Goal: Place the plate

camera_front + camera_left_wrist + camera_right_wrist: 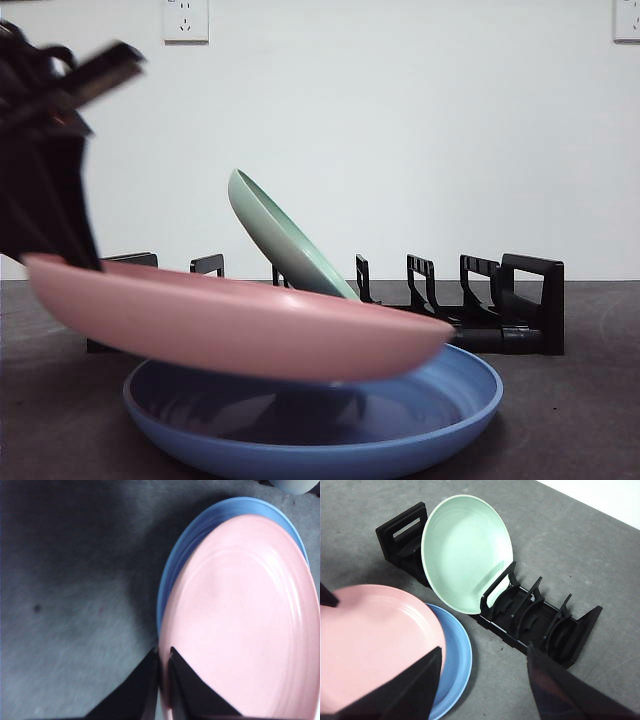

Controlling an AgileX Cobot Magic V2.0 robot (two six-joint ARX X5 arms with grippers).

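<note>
My left gripper point(164, 656) is shut on the rim of a pink plate point(245, 625) and holds it nearly flat just above a blue plate point(200, 532) that lies on the table. In the front view the pink plate point(240, 320) hangs over the blue plate point(330, 420), with the left arm point(40, 170) dark at the upper left. A green plate point(280, 235) leans in the black rack point(500, 300) behind. My right gripper point(485, 680) is open, high above the table, holding nothing. The right wrist view shows the pink plate point(370, 645), blue plate point(457, 660), green plate point(465, 550) and rack point(540, 620).
The rack has several free slots to the right of the green plate point(440, 285). The dark grey table point(600, 570) stretches around the rack. A white wall with sockets point(185, 20) stands behind.
</note>
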